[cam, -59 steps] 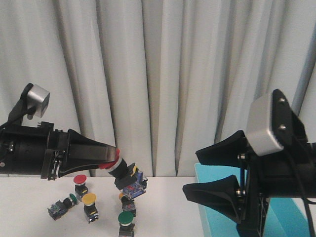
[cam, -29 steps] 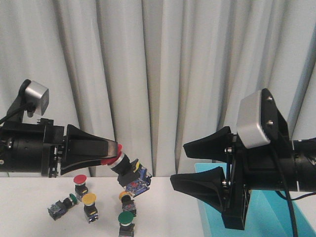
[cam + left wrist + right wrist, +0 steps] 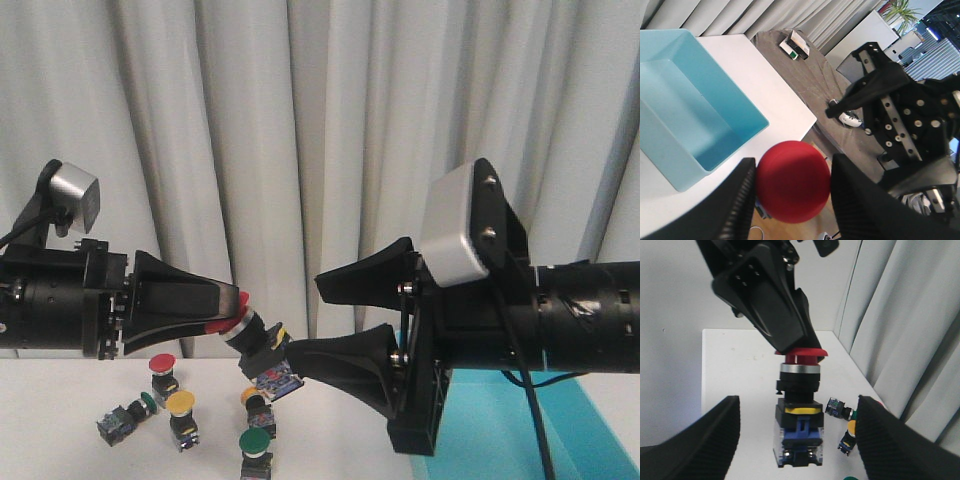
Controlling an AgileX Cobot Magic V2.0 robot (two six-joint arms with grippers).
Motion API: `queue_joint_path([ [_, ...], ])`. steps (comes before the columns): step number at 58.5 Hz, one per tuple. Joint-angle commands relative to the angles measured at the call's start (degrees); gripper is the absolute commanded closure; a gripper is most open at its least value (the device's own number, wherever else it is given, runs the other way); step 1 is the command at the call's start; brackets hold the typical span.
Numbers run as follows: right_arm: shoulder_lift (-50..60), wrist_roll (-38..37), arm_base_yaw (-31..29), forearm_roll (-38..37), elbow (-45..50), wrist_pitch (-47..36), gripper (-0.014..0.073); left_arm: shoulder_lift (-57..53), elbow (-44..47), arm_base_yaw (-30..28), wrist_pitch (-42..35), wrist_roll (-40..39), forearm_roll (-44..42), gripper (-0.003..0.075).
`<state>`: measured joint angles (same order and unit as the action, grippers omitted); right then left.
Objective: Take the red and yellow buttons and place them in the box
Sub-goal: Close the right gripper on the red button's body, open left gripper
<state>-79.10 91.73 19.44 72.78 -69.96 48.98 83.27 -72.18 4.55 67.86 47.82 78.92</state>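
Observation:
My left gripper (image 3: 236, 312) is shut on the red cap of a red button (image 3: 262, 358) and holds it in the air above the table, body hanging down toward the right. The left wrist view shows the red cap (image 3: 792, 181) pinched between the fingers. My right gripper (image 3: 305, 316) is open, and its two fingers reach in from the right on either side of the held button. In the right wrist view the button (image 3: 797, 410) hangs between my open right fingers (image 3: 695, 440), apart from both. The turquoise box (image 3: 500, 430) stands at the right, partly hidden by my right arm.
On the table under the left gripper stand a red button (image 3: 163, 368), a yellow button (image 3: 181, 405) and a green button (image 3: 256, 445). Another yellow button (image 3: 254, 399) and a green one (image 3: 125, 416) lie on their sides. A curtain hangs behind.
My right gripper has moved left, away from the box, until its open fingers flank the held red button. My left gripper has stayed almost still, holding the button.

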Motion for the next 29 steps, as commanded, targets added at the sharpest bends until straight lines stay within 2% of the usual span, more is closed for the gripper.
queue_joint_path([
  [1, -0.15, -0.91, 0.16, 2.23, -2.60, -0.78, 0.0120, -2.22, -1.65, 0.18, 0.88, 0.06, 5.65, 0.0727],
  [29, -3.20, -1.04, 0.64, 2.23, -3.07, -0.15, 0.0120, -2.22, -1.65, 0.18, 1.35, 0.06, 5.65, 0.0727],
])
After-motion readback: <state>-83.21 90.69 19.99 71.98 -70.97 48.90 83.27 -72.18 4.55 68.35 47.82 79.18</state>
